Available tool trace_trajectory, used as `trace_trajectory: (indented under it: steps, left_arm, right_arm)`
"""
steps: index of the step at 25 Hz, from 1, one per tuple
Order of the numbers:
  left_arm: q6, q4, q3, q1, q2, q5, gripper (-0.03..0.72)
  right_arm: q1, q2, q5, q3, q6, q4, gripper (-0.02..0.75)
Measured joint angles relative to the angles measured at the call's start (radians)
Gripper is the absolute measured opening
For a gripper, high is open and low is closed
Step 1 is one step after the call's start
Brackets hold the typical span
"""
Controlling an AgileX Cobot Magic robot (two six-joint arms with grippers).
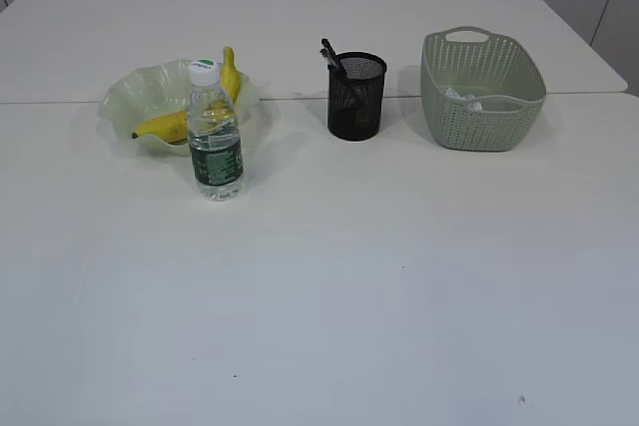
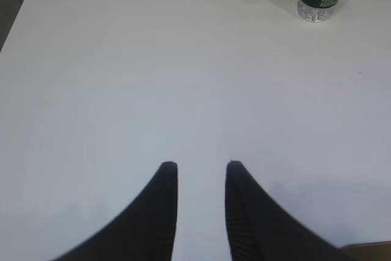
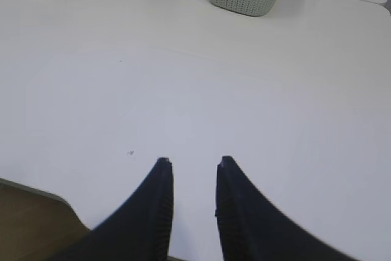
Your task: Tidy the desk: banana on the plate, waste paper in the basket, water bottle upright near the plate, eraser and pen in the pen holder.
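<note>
Desk (image 1: 319, 296) first: you see a wide white top with everything lined up along its far side. Your banana (image 1: 170, 125) lies in the pale green plate (image 1: 120, 107) at the far left, one tip poking up over the ruffled rim. Your water bottle (image 1: 215, 137) stands upright just in front of that plate, white cap on. To the right of it, apart, the black mesh pen holder (image 1: 356, 97) has a dark pen (image 1: 330, 55) leaning out of its top. Further right sits the sage green basket (image 1: 482, 92) with crumpled white paper (image 1: 464, 99) inside. You cannot see the eraser. Your left pincer (image 2: 201, 165) hangs over bare desk, released, nothing between its fingers. Your right pincer (image 3: 193, 160) is likewise released and empty, over bare desk.
</note>
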Motion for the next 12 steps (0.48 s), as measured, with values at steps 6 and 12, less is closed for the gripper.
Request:
trace_trajectory:
  steps: [6, 12]
  left_arm:
    - [0.000, 0.000, 0.000, 0.000, 0.000, 0.000, 0.181]
    - [0.000, 0.000, 0.000, 0.000, 0.000, 0.000, 0.181]
  right_arm:
    - [0.000, 0.000, 0.000, 0.000, -0.009, 0.012, 0.193]
    - [0.000, 0.000, 0.000, 0.000, -0.007, 0.012, 0.193]
